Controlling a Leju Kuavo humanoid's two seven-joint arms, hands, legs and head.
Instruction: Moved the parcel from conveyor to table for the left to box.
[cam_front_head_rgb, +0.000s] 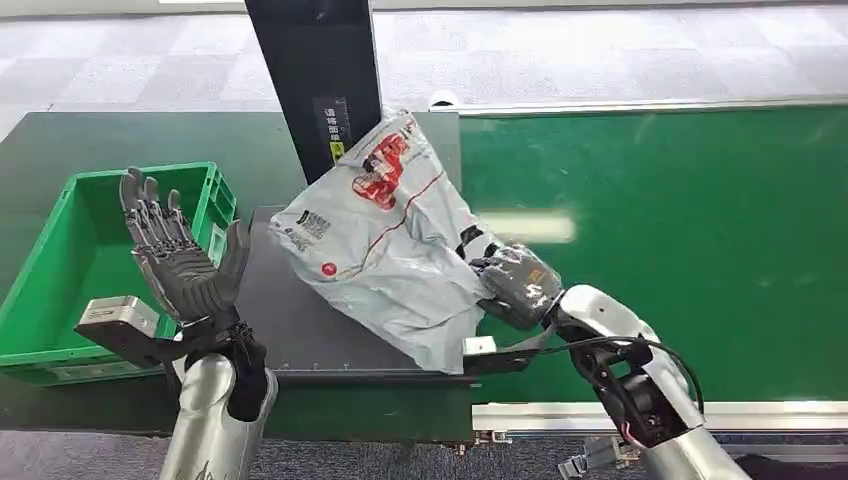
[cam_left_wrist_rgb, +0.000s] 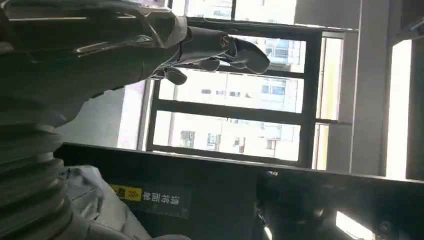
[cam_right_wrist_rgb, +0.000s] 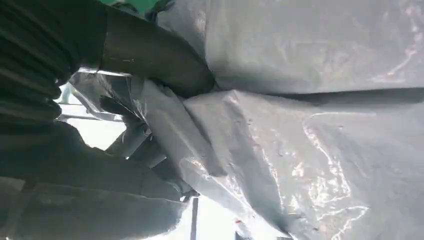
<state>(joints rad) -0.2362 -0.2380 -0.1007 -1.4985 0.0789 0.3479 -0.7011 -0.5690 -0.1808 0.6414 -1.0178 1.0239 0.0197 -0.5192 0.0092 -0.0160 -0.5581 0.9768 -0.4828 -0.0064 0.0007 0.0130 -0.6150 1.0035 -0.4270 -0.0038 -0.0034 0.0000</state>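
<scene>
Right hand (cam_front_head_rgb: 515, 285) is gripping the grey poly-mailer parcel (cam_front_head_rgb: 385, 235) by its edge nearest the conveyor; the right wrist view is showing the thumb (cam_right_wrist_rgb: 155, 60) pressing across bunched film, darker fingers (cam_right_wrist_rgb: 137, 142) curling beneath. The parcel is draping over the dark table plate (cam_front_head_rgb: 300, 330), its far end in the air in front of the black upright post (cam_front_head_rgb: 320, 80), its near corner hanging past the plate's front edge. Left hand (cam_front_head_rgb: 180, 255) is standing raised between the plate and the green crate (cam_front_head_rgb: 60, 250), fingers spread, holding nothing.

Risks, as judged:
- grip is sitting on loose film, not on the contents; the film could be slipping out, or the contents shifting inside, and the parcel sliding off the plate's front edge;
- the right hand is holding the parcel up; on release it may be tipping back toward the green conveyor belt (cam_front_head_rgb: 680, 220) rather than lying flat;
- the left hand is waiting close beside the plate; reaching in early could be knocking the parcel, or the right hand;
- fingers under the film may be snagging on withdrawal and dragging the parcel away from the plate.
</scene>
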